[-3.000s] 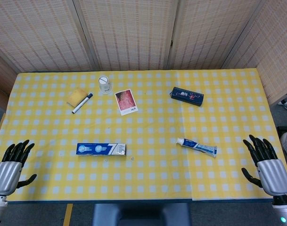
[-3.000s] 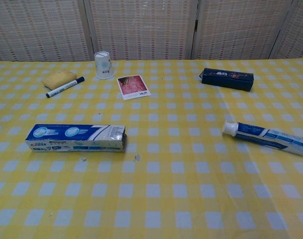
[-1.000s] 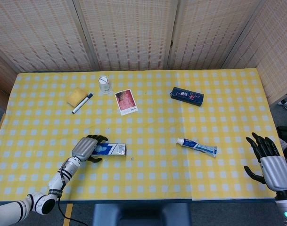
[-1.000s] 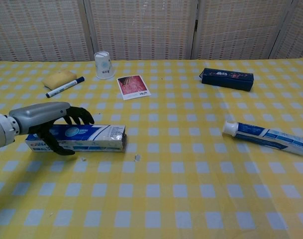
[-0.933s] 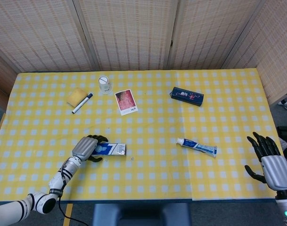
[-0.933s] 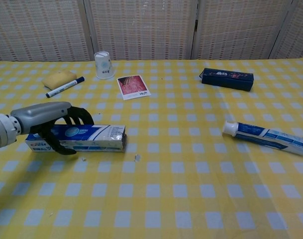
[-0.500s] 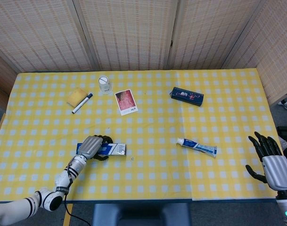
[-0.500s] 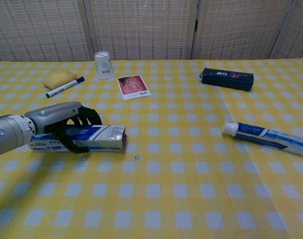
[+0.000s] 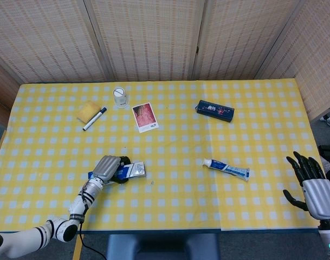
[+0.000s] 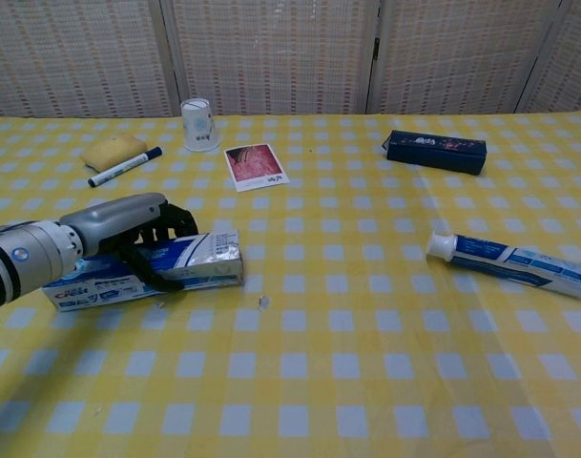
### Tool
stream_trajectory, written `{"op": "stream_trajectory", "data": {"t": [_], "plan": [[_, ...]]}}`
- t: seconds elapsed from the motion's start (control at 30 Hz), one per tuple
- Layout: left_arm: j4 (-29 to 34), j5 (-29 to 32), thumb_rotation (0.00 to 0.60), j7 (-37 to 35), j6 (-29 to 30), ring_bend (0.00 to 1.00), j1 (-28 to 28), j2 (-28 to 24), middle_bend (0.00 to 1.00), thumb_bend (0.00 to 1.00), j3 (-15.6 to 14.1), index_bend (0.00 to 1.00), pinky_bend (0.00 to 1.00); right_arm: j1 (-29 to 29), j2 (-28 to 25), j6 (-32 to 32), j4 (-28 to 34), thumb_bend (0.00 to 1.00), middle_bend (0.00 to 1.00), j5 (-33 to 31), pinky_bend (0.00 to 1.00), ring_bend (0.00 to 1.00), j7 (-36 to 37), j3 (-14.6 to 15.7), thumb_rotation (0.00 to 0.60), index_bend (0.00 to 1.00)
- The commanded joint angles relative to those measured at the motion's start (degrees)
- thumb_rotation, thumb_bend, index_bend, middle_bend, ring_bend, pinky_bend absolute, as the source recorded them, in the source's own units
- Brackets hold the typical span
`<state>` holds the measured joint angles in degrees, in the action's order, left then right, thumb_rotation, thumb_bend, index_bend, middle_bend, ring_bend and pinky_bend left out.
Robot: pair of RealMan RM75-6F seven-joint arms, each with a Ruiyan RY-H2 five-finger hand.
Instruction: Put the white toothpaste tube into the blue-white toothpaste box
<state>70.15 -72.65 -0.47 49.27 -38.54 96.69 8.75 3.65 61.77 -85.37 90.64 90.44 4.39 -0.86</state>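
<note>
The blue-white toothpaste box (image 10: 190, 260) (image 9: 133, 170) lies at the table's front left, turned on the cloth with its left end nearer the front. My left hand (image 10: 128, 229) (image 9: 109, 167) wraps around its middle and holds it. The white toothpaste tube (image 10: 509, 260) (image 9: 226, 169) lies flat at the right, cap pointing left, untouched. My right hand (image 9: 311, 184) hovers open over the table's right edge, seen only in the head view.
At the back stand a white paper cup (image 10: 199, 124), a yellow sponge (image 10: 114, 148) with a marker pen (image 10: 125, 165) beside it, a photo card (image 10: 256, 166) and a dark blue case (image 10: 434, 151). Small crumbs (image 10: 262, 302) lie near the box.
My left hand reached in from the table's front left corner, closed around the box and has now turned its left end toward the front. The right hand drifted slightly down and right.
</note>
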Motion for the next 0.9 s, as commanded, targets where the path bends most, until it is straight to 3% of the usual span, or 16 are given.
{"op": "stream_trajectory", "data": {"t": [0.03,0.33,0.43,0.67,0.9], "plan": [[1.5,-0.8,0.6,0.3,1.7,0.58,0.5,-0.5,0.65,0.25,-0.3,0.56,0.56,0.1,0.1,0.1,0.0,0.33,0.0,0.2,0.0,0.0,-0.2,0.2,0.6,0.0],[9.0,-3.7,0.6,4.4,7.9,0.58,3.1,-3.5,0.65,0.25,-2.5,0.57,0.56,3.2,2.4,3.5,-1.3,0.33,0.0,3.7,0.0,0.0,0.7,0.8,0.6,0.0],[11.9,-4.5,0.6,7.1,10.1,0.58,3.9,-4.1,0.65,0.25,-3.1,0.57,0.56,6.1,2.9,6.0,-1.3,0.33,0.0,5.2,0.0,0.07,0.4,0.1,0.6,0.0],[15.9,-10.7,0.6,12.0,18.7,0.58,6.0,-3.9,0.65,0.25,-4.4,0.57,0.56,13.5,4.8,19.5,3.0,0.33,0.12,-3.0,0.02,0.14,1.0,-3.1,0.6,0.19],[19.6,-9.3,0.6,12.7,19.3,0.58,6.8,-6.1,0.65,0.25,-3.5,0.57,0.56,16.8,9.9,24.6,4.2,0.33,0.16,-11.0,0.02,0.16,-8.8,-4.8,0.6,0.24]]}}
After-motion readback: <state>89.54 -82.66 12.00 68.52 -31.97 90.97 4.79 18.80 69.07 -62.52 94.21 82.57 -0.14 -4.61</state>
